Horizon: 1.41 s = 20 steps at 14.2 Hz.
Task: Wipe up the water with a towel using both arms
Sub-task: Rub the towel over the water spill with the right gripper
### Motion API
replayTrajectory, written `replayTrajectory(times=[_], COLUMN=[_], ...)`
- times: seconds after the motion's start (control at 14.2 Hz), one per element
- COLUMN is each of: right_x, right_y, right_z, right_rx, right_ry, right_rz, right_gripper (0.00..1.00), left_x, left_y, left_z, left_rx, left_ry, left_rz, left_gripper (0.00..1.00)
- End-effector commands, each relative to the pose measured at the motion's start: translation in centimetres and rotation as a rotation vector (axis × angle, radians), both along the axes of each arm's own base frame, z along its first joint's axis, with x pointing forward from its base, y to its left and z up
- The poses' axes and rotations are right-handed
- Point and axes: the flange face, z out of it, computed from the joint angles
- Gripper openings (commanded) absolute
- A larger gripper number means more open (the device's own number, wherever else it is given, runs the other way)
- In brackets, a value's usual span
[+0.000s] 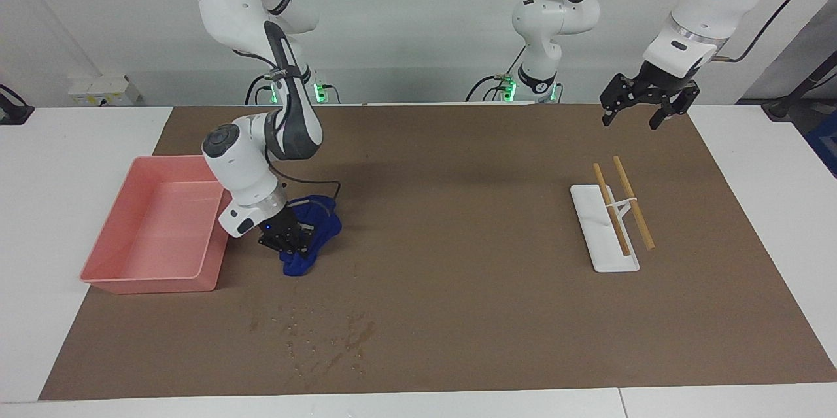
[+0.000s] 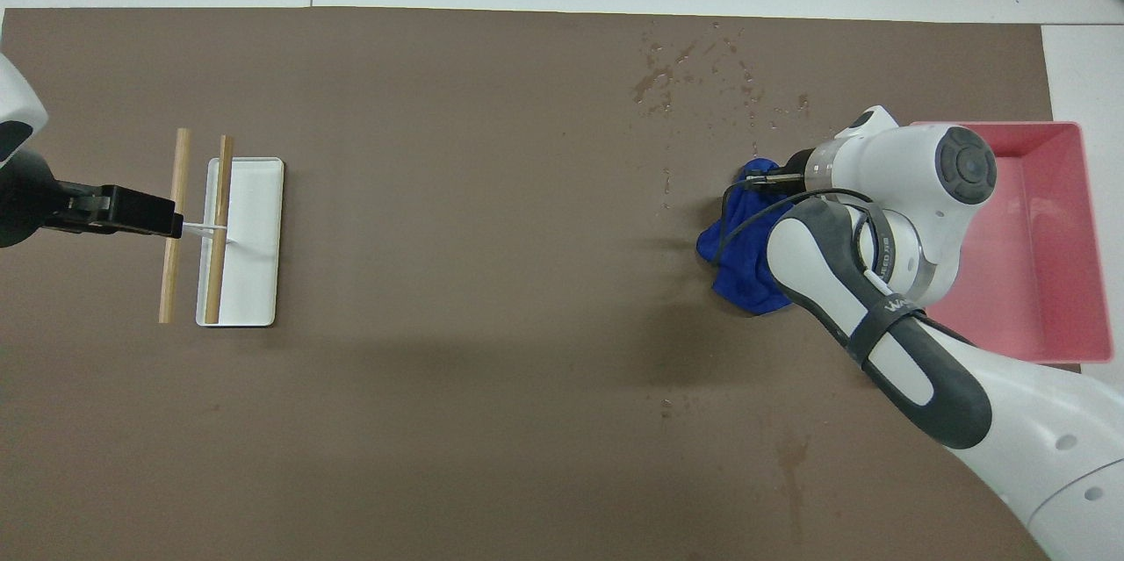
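The deep blue towel (image 1: 322,227) (image 2: 739,280) lies bunched on the brown mat beside the pink tray. My right gripper (image 1: 288,245) (image 2: 760,182) is down low and shut on the towel, pressing it against the mat. The water shows as drops and blotches on the mat beyond the towel. My left gripper (image 1: 632,121) (image 2: 167,223) hangs open and holds nothing, high over the mat's edge at the left arm's end. In the overhead view it overlaps one of the two wooden sticks without touching it.
A pink tray (image 1: 153,282) (image 2: 1089,236) sits at the right arm's end. A white dish (image 1: 605,256) (image 2: 250,280) with two wooden sticks (image 1: 635,203) (image 2: 180,166) across it lies at the left arm's end. Dark specks (image 1: 327,338) (image 2: 659,87) dot the mat farther out than the towel.
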Motion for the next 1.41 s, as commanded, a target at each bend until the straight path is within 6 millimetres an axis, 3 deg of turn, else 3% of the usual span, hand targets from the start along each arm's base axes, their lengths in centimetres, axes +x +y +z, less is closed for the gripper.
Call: replayTrajectory(times=[0.0,0.07,0.28,0.49,0.63,0.84,0.98,1.12,1.2,1.34], right_x=[2.7,3.4,5.3,6.3,6.4,5.9,5.0,3.2,2.1,0.1], right_y=[0.0,0.0,-0.2,-0.1,0.1,0.7,0.5,0.3,0.1,0.2], right_z=[0.9,1.6,4.0,6.5,7.2,6.0,3.8,0.8,-0.4,-1.7], right_rx=[-0.038,-0.045,-0.059,-0.119,-0.132,-0.12,-0.117,-0.11,-0.11,-0.095], right_ry=[-0.035,-0.037,-0.005,0.014,0.016,0.039,0.062,0.077,0.092,0.142], right_rz=[0.044,0.055,0.084,0.127,0.12,0.064,0.045,0.031,0.02,-0.01], right_gripper=[0.0,0.0,0.0,0.0,0.0,0.0,0.0,0.0,0.0,0.0], left_x=[-1.4,-1.5,-2.0,-2.2,-2.2,-1.6,-1.6,-1.9,-1.7,-1.3], left_y=[0.4,1.7,2.0,1.7,2.4,3.2,2.6,3.0,3.1,3.2], left_z=[0.3,0.6,1.0,0.7,0.6,0.9,1.1,1.5,2.7,3.5], left_rx=[-0.003,-0.006,-0.014,-0.01,-0.011,0.015,0.03,0.039,0.038,0.032], left_ry=[0.042,0.056,0.071,0.066,0.067,0.047,0.046,0.084,0.101,0.096], left_rz=[-0.02,-0.007,-0.081,-0.084,-0.065,-0.062,-0.072,-0.068,-0.069,-0.057], left_gripper=[1.0,1.0,1.0,1.0,1.0,1.0,1.0,1.0,1.0,1.0])
